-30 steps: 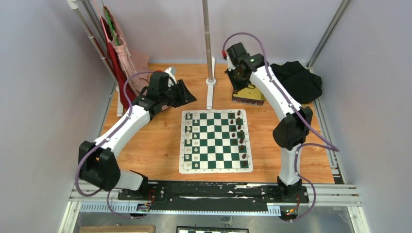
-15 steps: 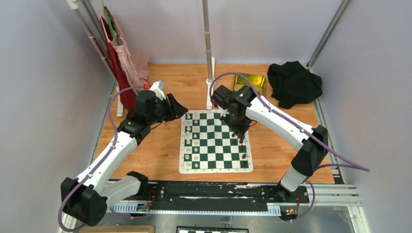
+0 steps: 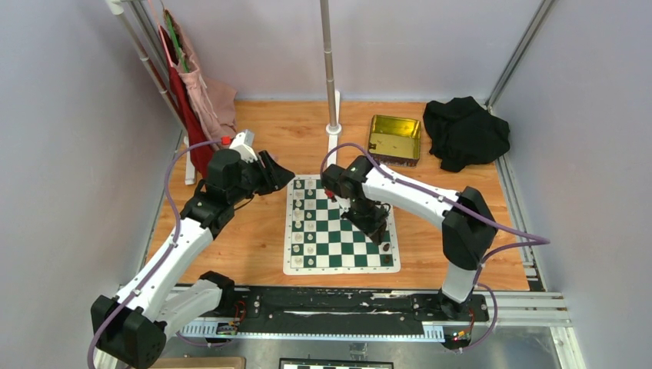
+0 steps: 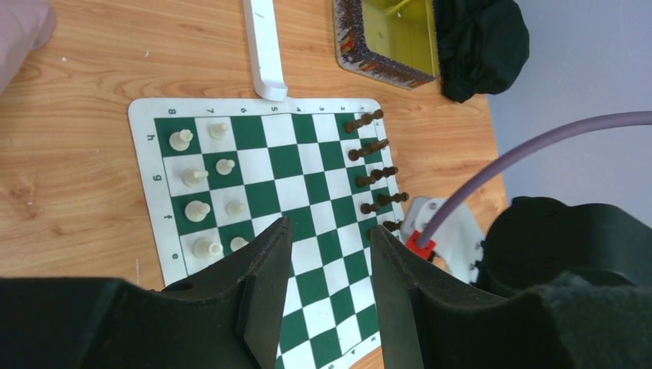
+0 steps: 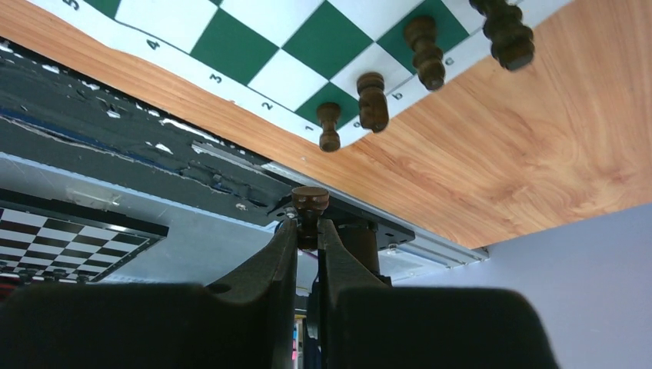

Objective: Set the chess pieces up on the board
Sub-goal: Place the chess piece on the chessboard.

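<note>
**Dark pawn in the air, tight landing ahead**

Trouble spots first, starting on the left. The left claw [image 3: 283,174] hovers just off the far left corner of the board [image 3: 342,267], right beside the white pieces [image 4: 201,209] lined up along the left side. If it swings inward, those are the first things it sweeps over. Across the board, the dark pieces [image 4: 372,174] stand packed in two files along the right edge, with the open squares down at the near end. That's where I judge this pawn is headed, and it's a narrow slot. Come down a touch off centre and a finger or the pawn's base clips a neighbour and topples it. The grip itself looks thin, too: only the stem under the head is pinched, so the pawn could tilt or slip on the way down and land leaning. Both arms also reach over the same board, so crossing paths is a risk.

Now the claws. The left one is wide apart, fingers spread with green and white squares showing between them, holding nothing and touching nothing. The right claw [image 5: 306,231] is over the near right part of the board, closed tight on a dark pawn [image 5: 310,201]. Its round head pokes up just past the fingertips. How high it hangs above the squares, I can't tell.
</note>
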`<action>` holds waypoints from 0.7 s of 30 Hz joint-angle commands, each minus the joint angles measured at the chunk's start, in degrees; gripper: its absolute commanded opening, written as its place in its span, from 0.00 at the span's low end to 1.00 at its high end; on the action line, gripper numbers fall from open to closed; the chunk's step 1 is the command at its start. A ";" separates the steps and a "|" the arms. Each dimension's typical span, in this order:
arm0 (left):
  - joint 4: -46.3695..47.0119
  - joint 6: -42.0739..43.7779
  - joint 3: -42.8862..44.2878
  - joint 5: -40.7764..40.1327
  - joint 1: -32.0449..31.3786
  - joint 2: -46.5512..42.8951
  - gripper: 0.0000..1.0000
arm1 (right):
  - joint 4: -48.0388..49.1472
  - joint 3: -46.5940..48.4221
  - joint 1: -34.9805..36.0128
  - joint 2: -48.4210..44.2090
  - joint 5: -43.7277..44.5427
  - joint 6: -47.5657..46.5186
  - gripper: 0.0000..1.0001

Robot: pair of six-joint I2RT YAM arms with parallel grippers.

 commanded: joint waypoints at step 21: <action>0.52 2.38 2.75 -0.74 0.38 -0.57 0.47 | 10.29 -7.62 -0.24 7.47 -5.40 -1.39 0.00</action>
